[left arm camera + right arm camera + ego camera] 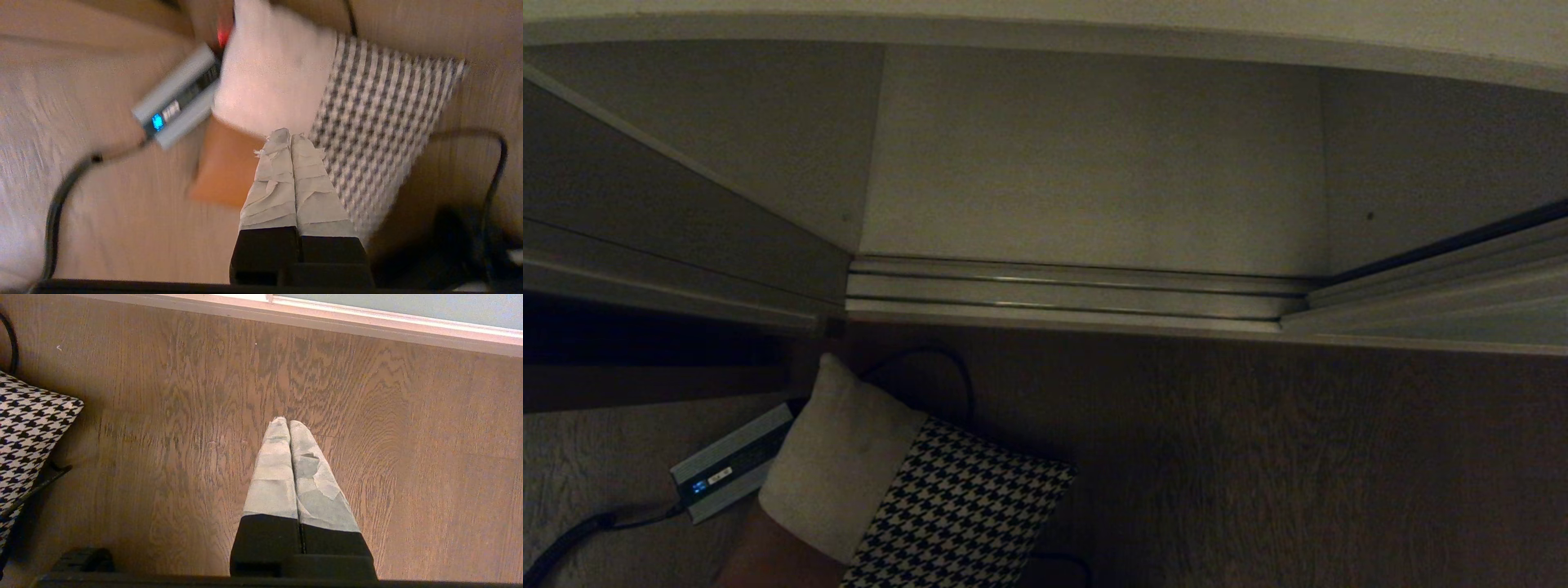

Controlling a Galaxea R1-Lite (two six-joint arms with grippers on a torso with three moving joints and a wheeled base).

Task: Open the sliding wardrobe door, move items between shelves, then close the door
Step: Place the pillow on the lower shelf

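In the head view the wardrobe stood open at twelve o'clock, its pale back panel bare and the silver floor rails [1062, 294] running across the middle of the frame. The sliding wardrobe door [1445, 278] lay pushed off toward three o'clock, and a second panel [670, 245] angled away at nine o'clock. The houndstooth cushion [964, 506] lay on the dark wood-grain floor [1298, 457] at about seven o'clock, its plain cream strip turned toward the rails. Just beside that strip, at eight o'clock, sat a silver-grey power brick [727, 469] with a blue light, a black cable [572, 539] trailing from it. The left gripper [291, 136] hung above the cushion near where cream met pattern, its taped fingers [276, 183] clenched together on nothing; whether it touched the fabric could not be told. The right gripper [288, 422] hung over bare floor, well apart from the cushion, its fingers likewise pressed tight and empty.
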